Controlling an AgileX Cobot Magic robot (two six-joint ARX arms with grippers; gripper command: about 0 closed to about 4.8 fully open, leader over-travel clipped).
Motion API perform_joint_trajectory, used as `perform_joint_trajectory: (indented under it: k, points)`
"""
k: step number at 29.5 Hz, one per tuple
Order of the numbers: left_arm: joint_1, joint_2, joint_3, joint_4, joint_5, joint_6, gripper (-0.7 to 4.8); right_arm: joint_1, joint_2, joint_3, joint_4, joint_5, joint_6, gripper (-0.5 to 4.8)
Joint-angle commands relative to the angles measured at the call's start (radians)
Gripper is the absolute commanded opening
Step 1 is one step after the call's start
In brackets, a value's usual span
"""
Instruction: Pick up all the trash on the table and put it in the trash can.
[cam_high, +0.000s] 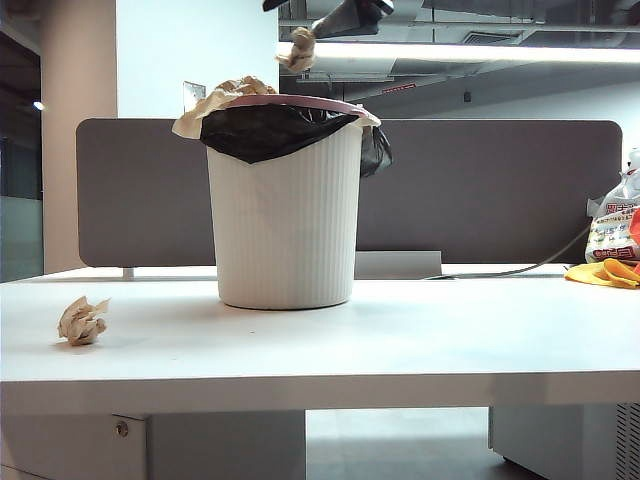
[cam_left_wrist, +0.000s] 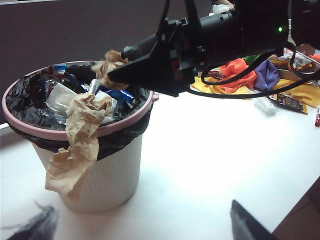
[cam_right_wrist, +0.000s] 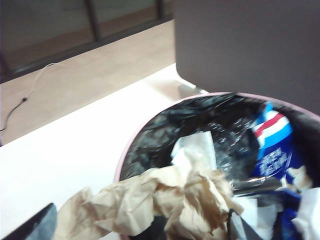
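The white ribbed trash can (cam_high: 287, 230) with pink rim and black liner stands mid-table. One sheet of beige trash (cam_high: 215, 100) drapes over its rim (cam_left_wrist: 75, 150). A second wad (cam_high: 299, 48) hangs at the fingertips of my right gripper (cam_high: 315, 30), high over the can. Its jaws stand wide apart in the right wrist view (cam_right_wrist: 137, 225), with crumpled paper (cam_right_wrist: 195, 200) spread between and below them; whether it still touches a finger is unclear. A third wad (cam_high: 82, 321) lies on the table (cam_high: 400, 330) at the left. My left gripper (cam_left_wrist: 142, 225) is open and empty beside the can.
A grey divider panel (cam_high: 480, 190) runs behind the can. A white printed bag (cam_high: 612, 230) and yellow items (cam_high: 605, 272) sit at the far right, with coloured cloth and wrappers (cam_left_wrist: 250, 75). Blue wrappers (cam_right_wrist: 272, 150) lie in the can.
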Motion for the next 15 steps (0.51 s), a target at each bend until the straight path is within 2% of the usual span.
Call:
perform_joint_trajectory:
  k: [1, 6, 10, 15]
  points:
    - [-0.001, -0.003, 0.005, 0.0, 0.002, -0.002, 4.79, 0.002, -0.001, 0.003, -0.003, 0.08, -0.001, 4.3]
    - [-0.001, -0.003, 0.005, -0.021, 0.027, -0.003, 4.79, 0.002, 0.038, 0.002, -0.042, 0.182, -0.057, 4.3]
    - [-0.001, -0.003, 0.005, -0.046, 0.029, -0.002, 4.79, 0.001, 0.071, 0.002, -0.233, 0.33, -0.167, 4.3]
    - [-0.001, -0.003, 0.005, -0.03, 0.043, -0.002, 4.79, 0.003, 0.062, 0.003, -0.296, 0.457, -0.251, 4.3]
